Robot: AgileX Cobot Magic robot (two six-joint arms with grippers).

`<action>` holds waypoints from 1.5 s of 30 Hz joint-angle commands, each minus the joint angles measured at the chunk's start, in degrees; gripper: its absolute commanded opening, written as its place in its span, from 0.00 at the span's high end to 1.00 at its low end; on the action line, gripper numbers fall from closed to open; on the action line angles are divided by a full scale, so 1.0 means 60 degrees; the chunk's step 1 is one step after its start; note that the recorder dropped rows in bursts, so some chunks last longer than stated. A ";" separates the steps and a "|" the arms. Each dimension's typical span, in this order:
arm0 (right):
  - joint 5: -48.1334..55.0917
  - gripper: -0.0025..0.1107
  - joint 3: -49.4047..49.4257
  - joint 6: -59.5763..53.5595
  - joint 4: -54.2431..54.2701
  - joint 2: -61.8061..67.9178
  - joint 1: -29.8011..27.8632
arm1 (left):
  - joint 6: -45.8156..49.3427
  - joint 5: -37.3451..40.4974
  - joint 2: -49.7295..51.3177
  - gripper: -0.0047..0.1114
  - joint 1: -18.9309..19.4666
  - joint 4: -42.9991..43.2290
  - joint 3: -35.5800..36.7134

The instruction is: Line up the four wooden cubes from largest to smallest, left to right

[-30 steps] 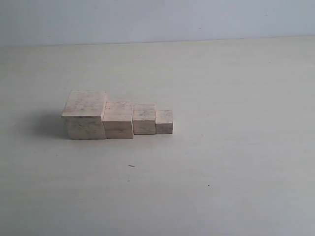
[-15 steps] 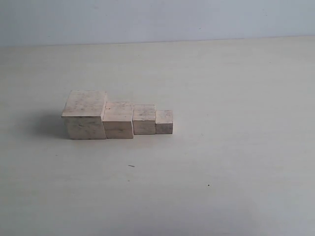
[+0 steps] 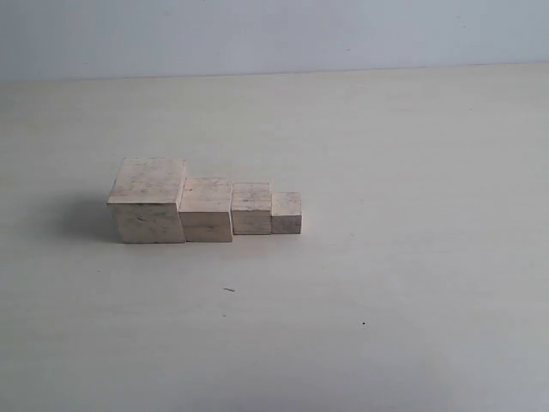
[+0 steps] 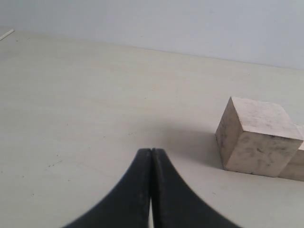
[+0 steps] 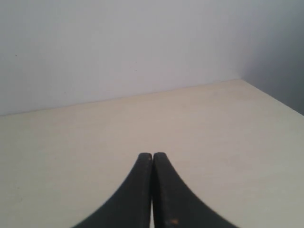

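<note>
Left end effector point(image 4: 151, 156) and right end effector point(image 5: 152, 159) clenched empty; four wooden cubes point(image 3: 206, 208) touch edge-to-edge on wide table point(image 3: 412, 172).

Bare tabletop point(image 4: 71, 118) lies straight ahead of the left pincer point(image 4: 151, 153); the largest cube point(image 4: 256, 137) stands ahead, off to one side. Before the right pincer point(image 5: 152, 156), tabletop runs to the wall point(image 5: 118, 47).

The left gripper point(image 4: 151, 154) shows only as two matte black jaws, smooth and curved, each narrowing from a broad base to a rounded tip. A thin pale seam runs between them. The right gripper point(image 5: 152, 157) looks alike, with a small orange-brown speck near the broad end of one jaw.
</note>
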 commanded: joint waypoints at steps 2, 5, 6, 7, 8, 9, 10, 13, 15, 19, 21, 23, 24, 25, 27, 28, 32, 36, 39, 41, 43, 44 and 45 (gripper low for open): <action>0.0412 0.98 0.0048 0.0302 -0.0337 -0.0064 -0.0040 | 0.0039 -0.0051 -0.0061 0.96 -0.0064 0.0010 0.0005; 0.0430 0.98 0.0048 0.0302 -0.0606 -0.0064 0.0104 | 0.0039 -0.0051 -0.0061 0.96 -0.0064 0.0010 0.0005; 0.0452 0.98 0.0048 0.0302 -0.0627 -0.0064 0.0190 | 0.0039 -0.0051 -0.0061 0.96 -0.0064 0.0010 0.0005; 0.0468 0.98 0.0048 0.0302 -0.0695 -0.0064 0.0294 | 0.0039 -0.0051 -0.0061 0.96 -0.0064 0.0010 0.0005; 0.0498 0.98 0.0048 0.0302 -0.0712 -0.0064 0.0389 | 0.0039 -0.0051 -0.0061 0.96 -0.0064 0.0010 0.0005; 0.0521 0.98 0.0048 0.0302 -0.0737 -0.0064 0.0461 | 0.0039 -0.0051 -0.0061 0.96 -0.0064 0.0010 0.0005; 0.0609 0.98 0.0048 0.0302 -0.0773 -0.0064 0.0525 | 0.0039 -0.0051 -0.0061 0.96 -0.0064 0.0010 0.0005; 0.0954 0.98 0.0048 0.0302 -0.0921 -0.0064 0.0573 | 0.0039 -0.0051 -0.0061 0.96 -0.0064 0.0010 0.0005; 0.0954 0.98 0.0048 0.0302 -0.0921 -0.0064 0.0573 | 0.0039 -0.0051 -0.0061 0.96 -0.0064 0.0010 0.0005; 0.0964 0.98 0.0048 0.0339 -0.0904 -0.0064 0.0573 | 0.0039 -0.0051 -0.0061 0.96 -0.0064 0.0010 0.0005; 0.0964 0.98 0.0048 0.0339 -0.0904 -0.0064 0.0573 | 0.0039 -0.0051 -0.0061 0.96 -0.0064 0.0010 0.0005; 0.0964 0.98 0.0048 0.0493 -0.0904 -0.0064 0.0573 | 0.0039 -0.0051 -0.0061 0.96 -0.0064 0.0010 0.0005; 0.0964 0.98 0.0048 0.0516 -0.0885 -0.0064 0.0573 | 0.0039 -0.0051 -0.0061 0.96 -0.0064 0.0010 0.0005; 0.0964 0.98 0.0048 0.0516 -0.0885 -0.0064 0.0573 | 0.0039 -0.0051 -0.0061 0.96 -0.0064 0.0010 0.0005; 0.0964 0.98 0.0048 0.0516 -0.0885 -0.0064 0.0573 | 0.0039 -0.0051 -0.0061 0.96 -0.0064 0.0010 0.0005; 0.0964 0.98 0.0048 0.0516 -0.0885 -0.0064 0.0573 | 0.0039 -0.0051 -0.0061 0.96 -0.0064 0.0010 0.0005; 0.0964 0.98 0.0048 0.0521 -0.0866 -0.0064 0.0573 | 0.0039 -0.0051 -0.0061 0.96 -0.0064 0.0010 0.0005; 0.0964 0.98 0.0048 0.0521 -0.0866 -0.0064 0.0573 | 0.0039 -0.0051 -0.0061 0.96 -0.0064 0.0010 0.0005; 0.0964 0.98 0.0048 0.0521 -0.0866 -0.0064 0.0573 | 0.0039 -0.0051 -0.0061 0.96 -0.0064 0.0010 0.0005; 0.0964 0.98 0.0048 0.0521 -0.0866 -0.0064 0.0573 | 0.0039 -0.0051 -0.0061 0.96 -0.0064 0.0010 0.0005; 0.0964 0.98 0.0048 0.0521 -0.0866 -0.0064 0.0573 | 0.0039 -0.0051 -0.0061 0.96 -0.0064 0.0010 0.0005; 0.0964 0.98 0.0048 0.0521 -0.0866 -0.0064 0.0573 | 0.0039 -0.0051 -0.0061 0.96 -0.0064 0.0010 0.0005; 0.0964 0.98 0.0048 0.0521 -0.0866 -0.0064 0.0573 | 0.0039 -0.0051 -0.0061 0.96 -0.0064 0.0010 0.0005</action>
